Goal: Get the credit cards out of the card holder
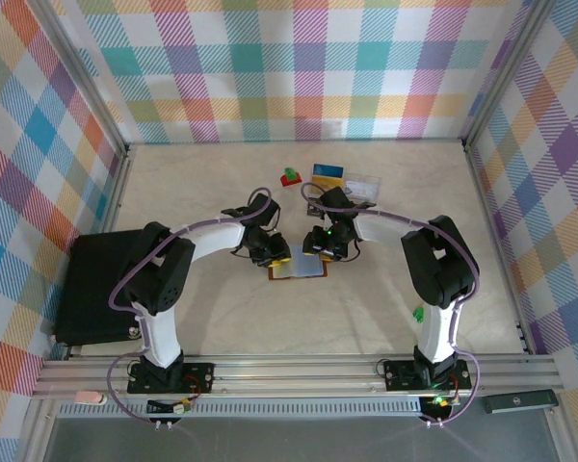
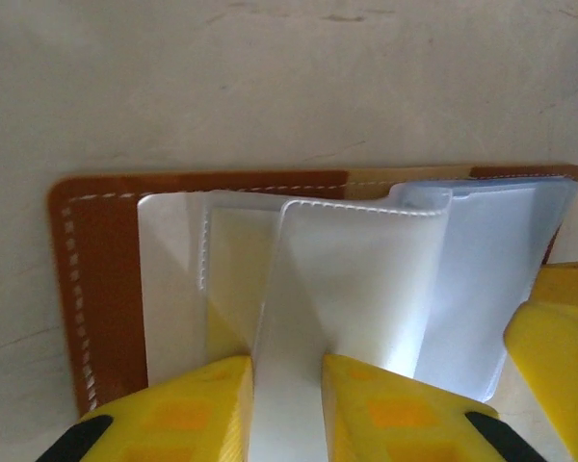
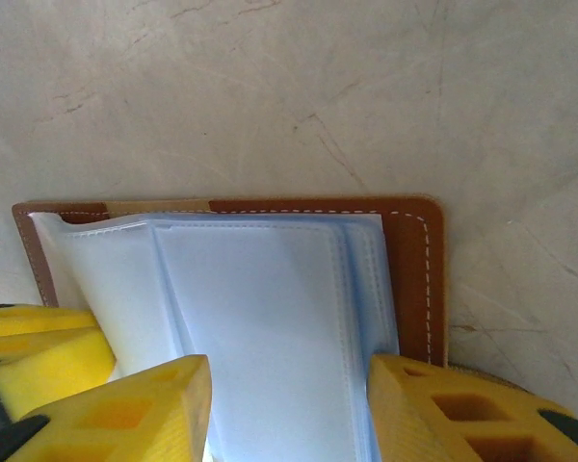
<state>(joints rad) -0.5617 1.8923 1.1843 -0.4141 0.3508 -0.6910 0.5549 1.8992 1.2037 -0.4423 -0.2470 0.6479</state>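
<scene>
The card holder (image 1: pixel 297 272) is laid open and flat on the table (image 1: pixel 202 192), at its middle, between the two grippers. In the left wrist view its reddish-brown border (image 2: pixel 101 279) with white stitching is seen around a stack of clear plastic sleeves (image 2: pixel 491 289). One plastic sleeve (image 2: pixel 361 279) is lifted into a tent above the rest and is pinched between the yellow fingers of the left gripper (image 2: pixel 287 385). A pale yellow shape (image 2: pixel 233 279) is seen through the pocket just left of the lifted leaf; whether it is one of the credit cards cannot be told. In the right wrist view the other half of the holder is shown: the sleeves look bluish there and lie flat inside the stitched brown edge (image 3: pixel 414 279). The right gripper (image 3: pixel 289 385) is held over them with its jaws apart, one finger on each side of the stack and nothing clasped between them. A yellow finger of the opposite gripper is caught at the edge of each wrist view. What the wrist views leave out is given by the top view: beyond the holder, toward the far wall, a clear compartment box (image 1: pixel 361 185) is placed beside a blue-and-yellow card (image 1: pixel 328 173), with a red and green block (image 1: pixel 290 177) to their left. A black case (image 1: pixel 91 289) lies at the table's left edge, well apart from the holder.
</scene>
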